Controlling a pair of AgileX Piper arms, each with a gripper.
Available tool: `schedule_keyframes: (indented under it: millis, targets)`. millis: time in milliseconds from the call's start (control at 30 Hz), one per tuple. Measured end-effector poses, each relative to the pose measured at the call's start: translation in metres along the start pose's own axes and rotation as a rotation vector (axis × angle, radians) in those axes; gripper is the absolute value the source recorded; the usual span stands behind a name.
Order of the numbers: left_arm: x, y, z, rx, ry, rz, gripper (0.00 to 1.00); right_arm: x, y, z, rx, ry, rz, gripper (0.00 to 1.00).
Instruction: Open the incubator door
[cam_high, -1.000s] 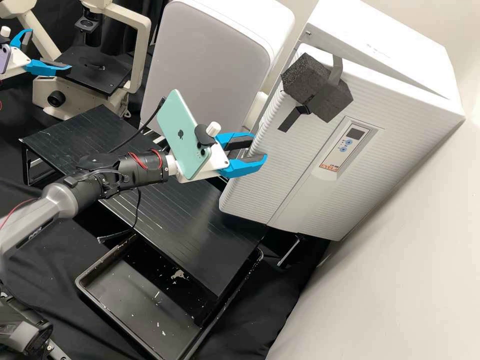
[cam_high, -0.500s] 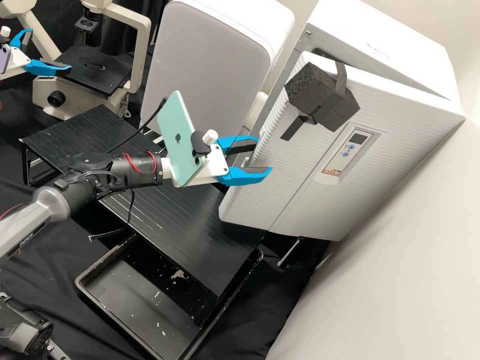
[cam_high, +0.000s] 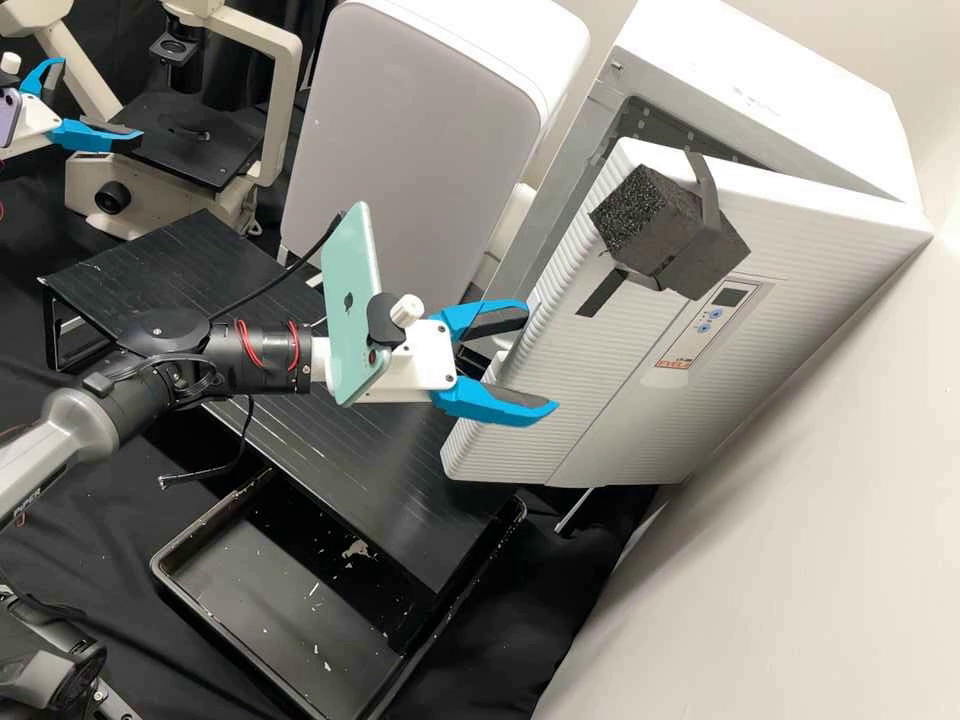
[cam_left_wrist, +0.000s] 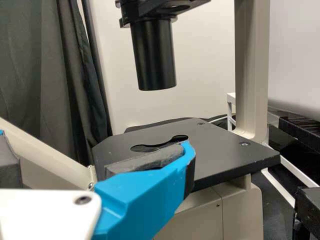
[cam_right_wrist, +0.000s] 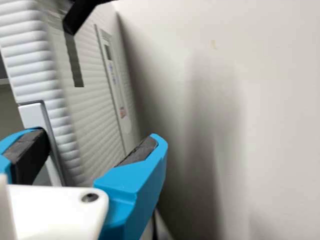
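The white incubator door (cam_high: 620, 400) stands ajar, its free edge swung out from the cabinet (cam_high: 770, 100). My right gripper (cam_high: 541, 361) is open at that edge, one finger on the inner side and the other over the front face. The right wrist view shows the door (cam_right_wrist: 80, 120) between the spread fingers of the right gripper (cam_right_wrist: 104, 141), the inner finger against a pale handle piece (cam_right_wrist: 33, 116). At the far left, my left gripper (cam_high: 98, 98) stands open beside the microscope; the left wrist view shows the left gripper (cam_left_wrist: 100, 150) over the stage, nothing held.
Black foam (cam_high: 665, 230) is strapped to the door. A large white-grey device (cam_high: 410, 130) stands left of the incubator, behind a black platform (cam_high: 330, 420). A black tray (cam_high: 270, 590) lies below in front. The microscope stage (cam_high: 187, 145) is at the back left; a wall (cam_high: 800, 520) rises at right.
The door has swung farther outward, widening the gap at the cabinet. My right gripper has moved with its edge, toward the front, and its fingers are spread wider. The left arm has not moved.
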Motion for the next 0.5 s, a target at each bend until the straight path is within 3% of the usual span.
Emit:
schedule_keyframes:
  millis: [200, 500]
  targets:
    - [0.000, 0.000, 0.000, 0.000, 0.000, 0.000, 1.00, 0.001, 0.008, 0.005, -0.003, -0.047, 0.048, 1.00]
    - [0.000, 0.000, 0.000, 0.000, 0.000, 0.000, 1.00, 0.002, 0.025, 0.015, -0.003, -0.153, 0.202, 1.00]
